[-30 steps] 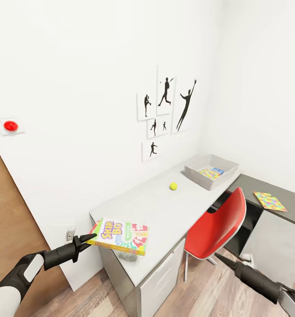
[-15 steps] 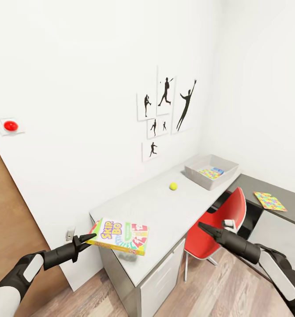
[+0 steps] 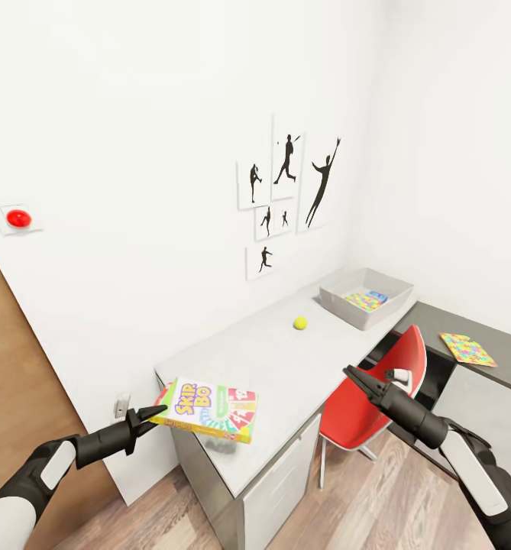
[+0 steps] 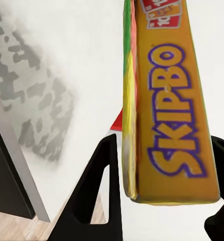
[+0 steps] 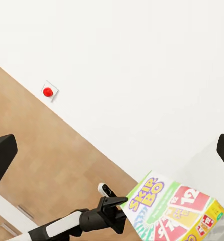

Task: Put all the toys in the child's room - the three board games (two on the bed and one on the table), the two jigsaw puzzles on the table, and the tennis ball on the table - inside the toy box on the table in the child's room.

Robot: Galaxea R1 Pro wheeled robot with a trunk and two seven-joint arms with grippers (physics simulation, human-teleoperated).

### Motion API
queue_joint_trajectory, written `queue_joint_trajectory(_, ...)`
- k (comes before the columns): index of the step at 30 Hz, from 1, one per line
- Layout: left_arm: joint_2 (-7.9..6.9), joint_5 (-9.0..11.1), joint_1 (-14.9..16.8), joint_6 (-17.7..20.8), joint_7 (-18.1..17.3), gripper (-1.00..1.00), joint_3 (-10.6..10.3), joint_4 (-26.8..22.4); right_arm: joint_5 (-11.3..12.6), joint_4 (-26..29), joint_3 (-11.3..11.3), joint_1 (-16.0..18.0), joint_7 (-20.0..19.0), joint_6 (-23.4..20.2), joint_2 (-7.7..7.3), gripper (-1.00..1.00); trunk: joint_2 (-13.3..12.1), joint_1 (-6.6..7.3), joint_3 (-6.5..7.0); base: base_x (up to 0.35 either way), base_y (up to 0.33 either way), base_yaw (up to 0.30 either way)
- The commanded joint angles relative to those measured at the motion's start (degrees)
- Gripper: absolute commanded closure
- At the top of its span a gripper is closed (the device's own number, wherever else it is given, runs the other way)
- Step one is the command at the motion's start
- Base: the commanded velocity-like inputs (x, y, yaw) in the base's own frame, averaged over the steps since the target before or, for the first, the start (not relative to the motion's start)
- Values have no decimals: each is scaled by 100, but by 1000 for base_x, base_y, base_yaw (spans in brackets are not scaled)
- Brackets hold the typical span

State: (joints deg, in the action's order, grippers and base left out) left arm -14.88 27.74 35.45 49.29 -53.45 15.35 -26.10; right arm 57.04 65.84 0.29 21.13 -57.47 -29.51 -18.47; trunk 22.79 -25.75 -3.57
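My left gripper (image 3: 154,415) is shut on the near edge of the "SKIP BO" board game (image 3: 208,410), which hangs just above the near end of the table (image 3: 286,367). The left wrist view has the box (image 4: 167,125) between both fingers (image 4: 99,191). The tennis ball (image 3: 300,323) lies further along the table. At the far end stands the toy box (image 3: 337,299), holding a jigsaw puzzle (image 3: 361,301) and a blue game (image 3: 378,296). My right gripper (image 3: 352,375) is open over the red chair, holding nothing. A second jigsaw puzzle (image 3: 467,349) lies on the dark desk.
A red chair (image 3: 377,393) is tucked at the table's right side. The lower dark desk (image 3: 507,359) joins the table at the far right. Sports silhouettes (image 3: 286,191) hang on the wall. A wooden door (image 3: 11,397) and a red wall button (image 3: 18,218) are on the left.
My right arm has risen from the lower right corner and swung left, its gripper now above the red chair. The left gripper and the SKIP BO box have stayed in place.
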Motion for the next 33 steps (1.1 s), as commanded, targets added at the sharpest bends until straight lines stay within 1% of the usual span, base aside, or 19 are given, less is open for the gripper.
queue_joint_trajectory(1,-2,-5,6,4,-16,100,12,3,40,-1,1,5,0,-36,1,-100,13,-4,-13,0,0,0)
queue_joint_trajectory(10,-6,3,6,-38,-24,100,20,-3,31,-1,3,5,3,-7,10,-100,13,-4,-7,0,0,-27)
queue_joint_trajectory(20,-33,4,17,-24,-30,100,-5,-33,41,9,14,5,13,11,17,-100,13,-4,36,0,0,-225)
queue_joint_trajectory(26,-40,4,23,26,-33,100,-34,-351,50,38,19,5,12,15,25,-100,13,-4,65,0,0,-247)
queue_joint_trajectory(28,-41,-1,23,32,-34,100,-36,-395,39,47,18,5,20,15,75,-100,13,-4,75,0,0,-247)
queue_joint_trajectory(30,-41,-3,23,35,-34,100,-34,-421,26,31,11,5,23,12,161,-100,13,-4,85,0,0,-239)
queue_joint_trajectory(33,-45,-5,23,51,-35,100,-29,-455,26,44,7,5,12,8,225,-100,13,-4,94,0,0,-154)
